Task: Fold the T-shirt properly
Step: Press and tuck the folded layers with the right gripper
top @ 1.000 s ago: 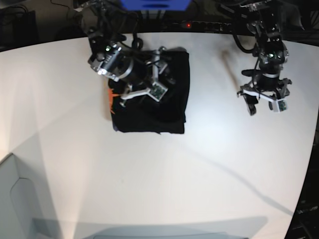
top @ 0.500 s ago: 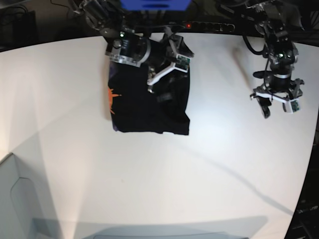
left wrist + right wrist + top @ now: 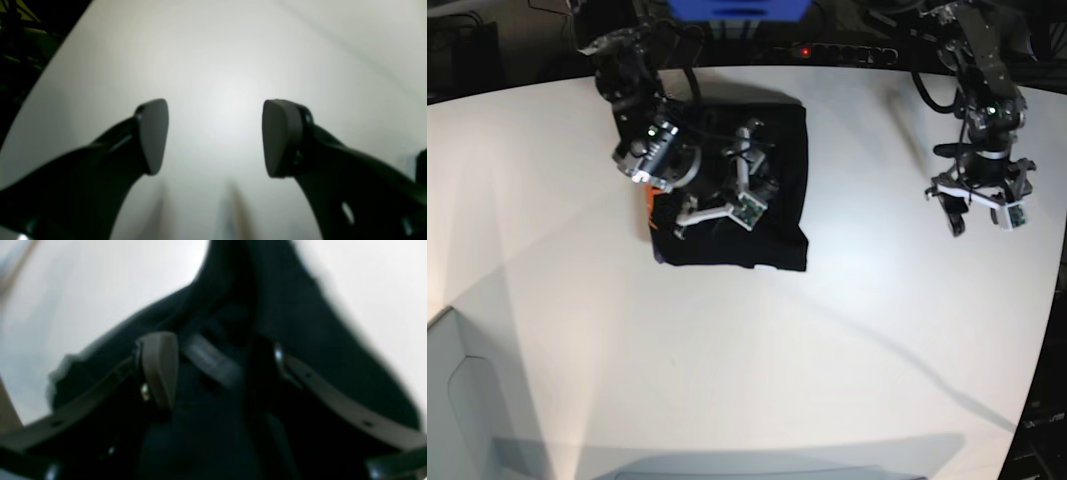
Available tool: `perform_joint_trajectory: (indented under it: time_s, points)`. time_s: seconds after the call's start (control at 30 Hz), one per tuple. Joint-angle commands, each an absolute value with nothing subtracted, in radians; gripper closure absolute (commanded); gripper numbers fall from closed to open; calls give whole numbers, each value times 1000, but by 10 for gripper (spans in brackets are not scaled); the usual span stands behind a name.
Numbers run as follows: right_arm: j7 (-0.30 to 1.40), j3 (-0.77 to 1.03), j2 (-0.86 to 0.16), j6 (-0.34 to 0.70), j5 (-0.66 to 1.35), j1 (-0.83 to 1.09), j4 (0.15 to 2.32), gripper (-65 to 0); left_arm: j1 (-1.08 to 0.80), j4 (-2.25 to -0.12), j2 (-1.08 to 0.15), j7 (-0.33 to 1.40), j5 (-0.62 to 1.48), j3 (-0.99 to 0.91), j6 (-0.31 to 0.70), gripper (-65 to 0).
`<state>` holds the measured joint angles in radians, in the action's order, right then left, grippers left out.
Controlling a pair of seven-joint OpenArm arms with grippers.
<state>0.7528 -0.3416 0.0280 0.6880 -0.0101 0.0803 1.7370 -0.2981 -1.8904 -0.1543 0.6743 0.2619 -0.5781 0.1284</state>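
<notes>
The black T-shirt (image 3: 772,225) lies folded into a rough square on the white table (image 3: 847,340), with an orange patch (image 3: 645,196) showing at its left edge. My right gripper (image 3: 719,184) hangs over the middle of the shirt. In the blurred right wrist view the right gripper (image 3: 213,373) stands open, with dark cloth (image 3: 300,306) and a grey band (image 3: 210,363) under and between the fingers; I cannot tell whether they touch the cloth. My left gripper (image 3: 979,210) hovers over bare table far to the right. In its wrist view the left gripper (image 3: 215,136) is open, nothing between the pads.
Along the dark back edge are a blue object (image 3: 737,8) and a power strip with a red light (image 3: 803,49). The table's curved edge (image 3: 1042,370) runs down the right side. A pale box corner (image 3: 457,400) sits at the lower left.
My right gripper swung to the shirt's far edge, then came back over its middle. The shirt's lower right corner now sticks out further. The left arm drifted slightly right, then held.
</notes>
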Motion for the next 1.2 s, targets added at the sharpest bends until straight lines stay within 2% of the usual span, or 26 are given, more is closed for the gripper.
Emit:
perform_joint_trajectory:
  time_s: [0.0, 0.27, 0.5, 0.7, 0.83, 1.07, 1.17]
  points:
    - [723, -346, 54, 698, 5, 59, 1724, -361, -289, -1919, -165, 654, 265, -582, 131, -424]
    - [553, -357, 139, 698, 5, 47, 1514, -361, -298, -1922, -165, 661, 265, -584, 131, -424]
    - [524, -473, 124, 698, 4, 47, 1477, -361, -306, -1923, -165, 662, 265, -584, 131, -424]
    - [506, -437, 91, 698, 4, 53, 1638, -360, -306, -1931, -166, 662, 265, -584, 131, -424]
    - [513, -326, 84, 698, 4, 58, 1768, -360, -305, -1931, -166, 662, 265, -584, 131, -424]
    - [515, -139, 8, 698, 2, 147, 1914, -355, -300, -1931, -170, 662, 265, -584, 131, -424]
    - [509, -77, -36, 698, 5, 219, 1956, -285, -295, -1931, -173, 662, 265, -584, 131, -424]
